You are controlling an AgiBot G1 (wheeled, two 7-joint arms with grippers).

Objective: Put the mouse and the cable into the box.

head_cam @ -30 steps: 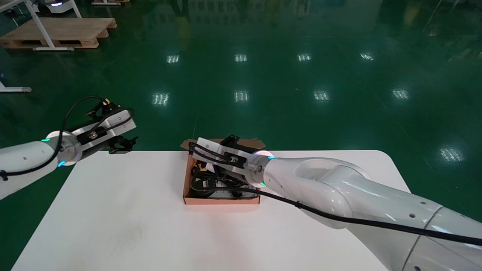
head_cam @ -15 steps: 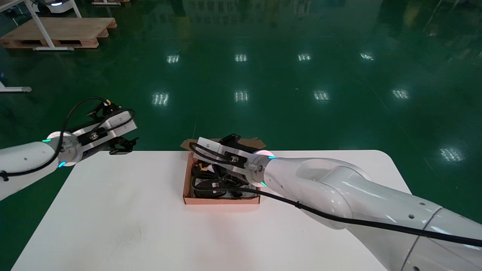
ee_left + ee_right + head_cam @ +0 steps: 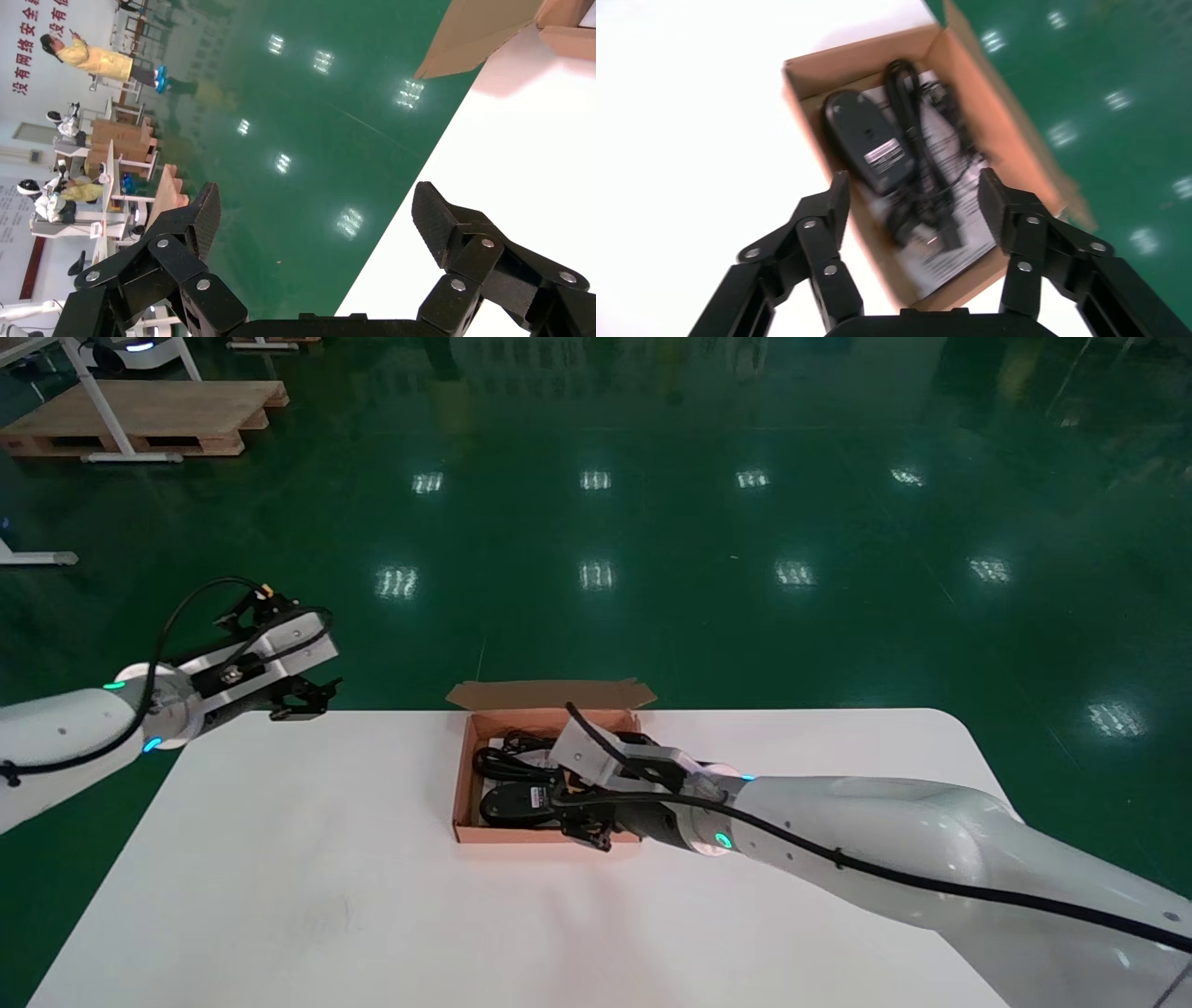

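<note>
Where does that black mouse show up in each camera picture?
Head view: mouse inside the box, mid-table.
Right wrist view: inside the box, beyond the right gripper.
Left wrist view: mouse not in it, only the box's edge.
Shared landmark: the box.

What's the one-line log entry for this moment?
right gripper: jaws open, empty, above box | mouse: in box | cable: in box beside mouse | left gripper: jaws open, parked at table far-left corner
</note>
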